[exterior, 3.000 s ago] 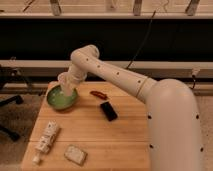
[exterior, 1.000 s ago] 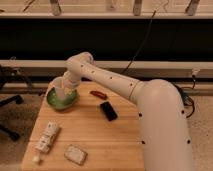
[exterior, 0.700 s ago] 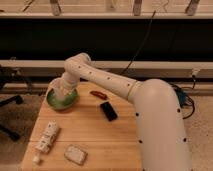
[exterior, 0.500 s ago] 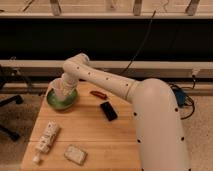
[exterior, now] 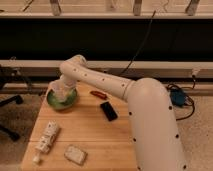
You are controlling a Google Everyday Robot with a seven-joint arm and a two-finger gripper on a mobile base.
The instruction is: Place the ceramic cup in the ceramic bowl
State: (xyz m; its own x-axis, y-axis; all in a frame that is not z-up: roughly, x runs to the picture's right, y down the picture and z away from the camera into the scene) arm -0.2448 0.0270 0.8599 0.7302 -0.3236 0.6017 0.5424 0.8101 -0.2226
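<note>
Currently, my hand (exterior: 59, 93) sits over the bowl (exterior: 62, 99), at ten o'clock on the tabletop (exterior: 100, 137). Cup (exterior: 58, 90) is down in the bowl; release and retreat remain.

gripper (exterior: 59, 91) over the ceramic bowl (exterior: 62, 101), far left | black phone (exterior: 108, 111) and red item (exterior: 98, 94) block the right | packets (exterior: 46, 139) near left | table (exterior: 105, 145) bare near right

Shallow green ceramic bowl (exterior: 62, 99) at table's far left corner, pale ceramic cup (exterior: 58, 90) upright inside it, at gripper (exterior: 59, 89).
</note>
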